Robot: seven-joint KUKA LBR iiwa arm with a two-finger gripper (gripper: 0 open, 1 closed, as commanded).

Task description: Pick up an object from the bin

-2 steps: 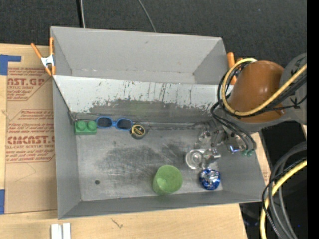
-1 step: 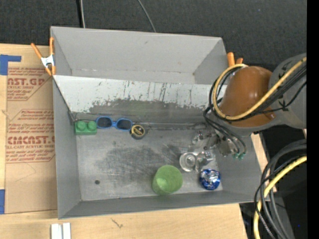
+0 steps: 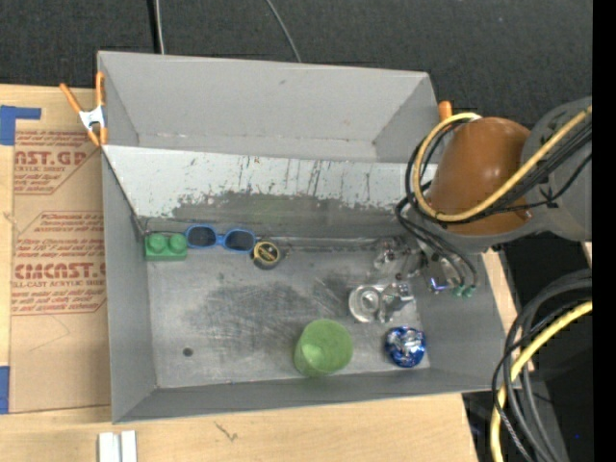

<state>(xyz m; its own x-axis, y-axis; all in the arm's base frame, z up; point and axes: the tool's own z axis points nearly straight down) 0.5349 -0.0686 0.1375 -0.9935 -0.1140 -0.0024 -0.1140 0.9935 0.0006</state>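
Grey metal bin [image 3: 130, 287]: the jaws hang low on its right side, just beside a shiny silver round thing [image 3: 366, 302]; released or clenched, I cannot tell; blue foil ball [image 3: 405, 346] near

Green brick [image 3: 166, 246]; green cup [image 3: 323, 346]; ball [image 3: 405, 346] blue, maybe white-speckled.

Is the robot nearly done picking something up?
Not yet. Nothing looks lifted: the green block, blue sunglasses, green round thing and shiny blue ball all lie on the bin floor. Right now the gripper is low at the bin's right side, beside a clear shiny round thing; whether it grips it, I cannot tell. Lifting something out is still left.
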